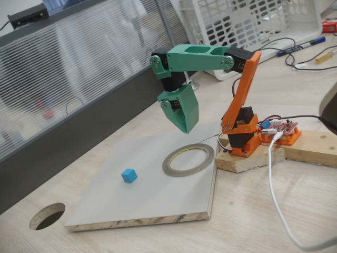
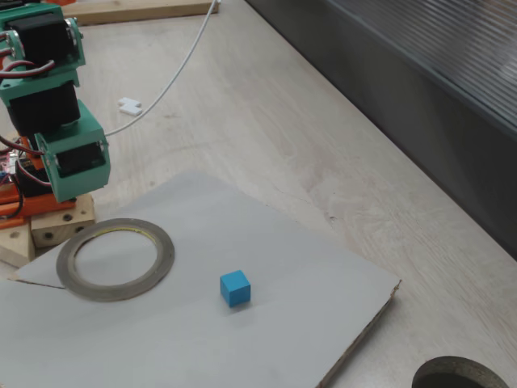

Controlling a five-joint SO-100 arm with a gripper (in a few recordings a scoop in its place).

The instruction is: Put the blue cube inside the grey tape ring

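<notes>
You can tell how the jaws of the gripper (image 1: 184,118) stand in the overhead view: they are shut. In the other fixed view, the arm (image 2: 56,121) is cut at the upper left, and the round hole (image 2: 456,376) at the bottom edge.

Below the green plastic end effector (image 1: 184,124), a matt grey board (image 1: 158,195) with a raw chipboard edge carries the matt blue cube (image 1: 129,175); the tabletop (image 1: 253,211) looks like pale wood grain.

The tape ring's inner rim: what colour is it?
Yellowish, inside the grey tape ring; it shows best in a fixed view, along the ring's far inner edge.
</notes>
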